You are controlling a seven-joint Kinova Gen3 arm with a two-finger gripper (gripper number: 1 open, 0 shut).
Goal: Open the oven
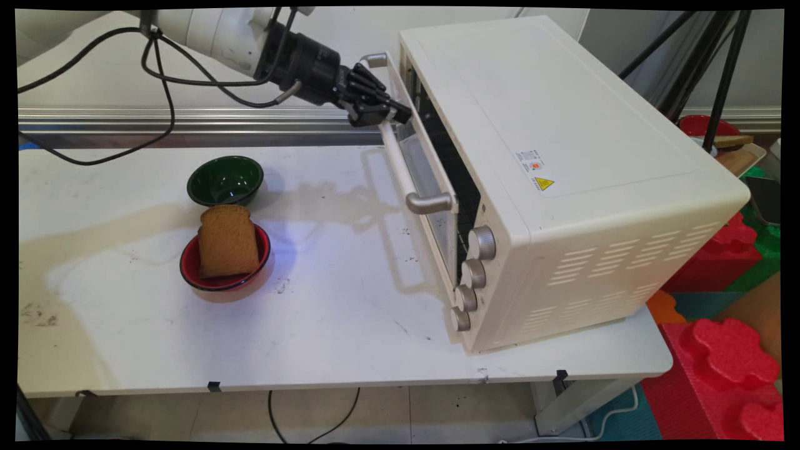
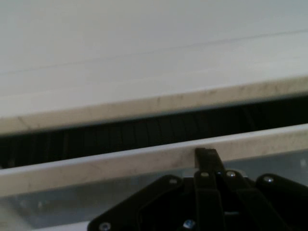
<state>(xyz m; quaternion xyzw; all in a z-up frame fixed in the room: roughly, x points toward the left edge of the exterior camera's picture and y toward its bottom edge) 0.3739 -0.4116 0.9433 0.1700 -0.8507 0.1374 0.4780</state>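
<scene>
1. The gripper (image 1: 395, 114) is right up at the oven (image 1: 562, 175), against the upper part of the door (image 1: 431, 187) — its black fingers meet the long handle (image 1: 400, 162) near the bar's far end.
2. The fingers look drawn close together at the handle; in the hand view only one fingertip (image 2: 206, 156) shows, pressed against the door's top edge (image 2: 144, 161), so I cannot tell whether the handle is really clamped.
3. The door stands ajar — a dark gap (image 2: 144, 132) runs between its top edge and the oven's body, with the rack's wires dimly visible inside.
4. The arm (image 1: 212, 31) comes in from the upper left, stretched almost level above the table (image 1: 312, 337), wrist pointing right and slightly down toward the door; black cables (image 1: 156, 75) loop down from it.
5. The oven sits on the table's right half, turned at an angle, with four knobs (image 1: 473, 273) stacked down the front's near side.
6. Well to the left of the gripper and lower on the table: a green bowl (image 1: 225, 180), and just in front of it a red bowl (image 1: 225, 262) with a slice of toast (image 1: 228, 240) leaning in it.
7. The two bowls sit almost touching; both are well apart from the oven.
</scene>
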